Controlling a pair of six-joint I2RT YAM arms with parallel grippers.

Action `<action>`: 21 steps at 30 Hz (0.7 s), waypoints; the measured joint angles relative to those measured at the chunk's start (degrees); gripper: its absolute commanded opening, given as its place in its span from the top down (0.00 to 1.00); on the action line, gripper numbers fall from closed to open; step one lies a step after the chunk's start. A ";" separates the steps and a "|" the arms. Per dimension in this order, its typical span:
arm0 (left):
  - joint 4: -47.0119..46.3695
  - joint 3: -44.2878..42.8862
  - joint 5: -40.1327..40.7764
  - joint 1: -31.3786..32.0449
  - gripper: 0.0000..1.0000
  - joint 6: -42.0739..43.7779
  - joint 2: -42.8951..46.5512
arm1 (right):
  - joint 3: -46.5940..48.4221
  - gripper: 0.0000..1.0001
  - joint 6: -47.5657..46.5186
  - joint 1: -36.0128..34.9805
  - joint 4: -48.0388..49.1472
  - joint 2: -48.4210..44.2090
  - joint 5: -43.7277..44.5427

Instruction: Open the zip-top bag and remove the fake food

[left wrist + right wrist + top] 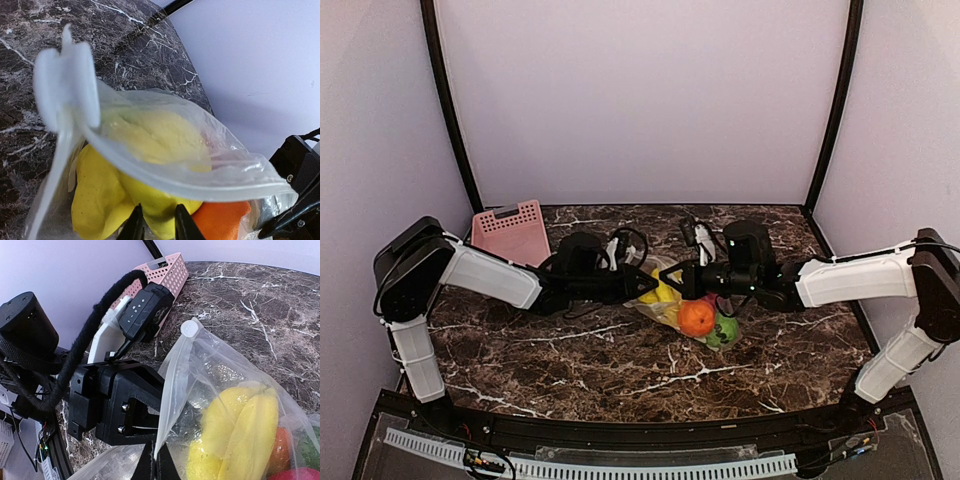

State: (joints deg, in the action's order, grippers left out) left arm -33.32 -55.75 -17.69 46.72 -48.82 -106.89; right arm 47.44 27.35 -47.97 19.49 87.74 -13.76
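Bag [200, 367]: bananas, one orange, one red fruit, one green fruit.

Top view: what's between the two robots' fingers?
The zip-top bag, with the fake food inside, sits between them in the top view.

Fake food [697, 318] inside zip-top bag [672, 313]; basket [510, 232] behind-left.

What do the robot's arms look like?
The left arm and right arm have smooth white shells with black joints. Each ends in a black wrist block and pointy black fingers. Black cables loop over the wrists.
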 measured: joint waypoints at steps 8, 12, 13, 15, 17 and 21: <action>-1.05 3.52 -0.74 0.00 0.72 1.27 2.62 | -0.09 1.00 0.70 0.02 0.24 -0.61 1.60; -0.96 4.20 -0.28 0.00 0.50 1.25 3.65 | -0.37 1.00 0.81 0.02 0.31 -1.81 1.86; -1.18 4.20 -0.11 0.00 0.48 0.96 3.65 | -0.48 1.00 0.81 0.02 0.39 -2.03 1.86; -1.25 4.15 0.31 0.00 0.46 0.61 3.63 | -0.66 1.00 0.83 0.02 0.68 -2.12 1.86; -1.31 3.63 0.37 0.00 0.44 0.13 3.39 | -0.94 1.00 0.83 0.02 0.83 -2.14 1.86; -1.73 -0.17 0.31 0.00 0.40 -0.66 0.70 | -1.36 1.00 0.83 0.02 1.07 -2.14 1.81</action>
State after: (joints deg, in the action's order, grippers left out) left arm -35.05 -55.92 -17.39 46.72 -49.47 -106.19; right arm 46.09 28.18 -47.94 20.56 85.60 -11.94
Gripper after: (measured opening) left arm 0.574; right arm 0.006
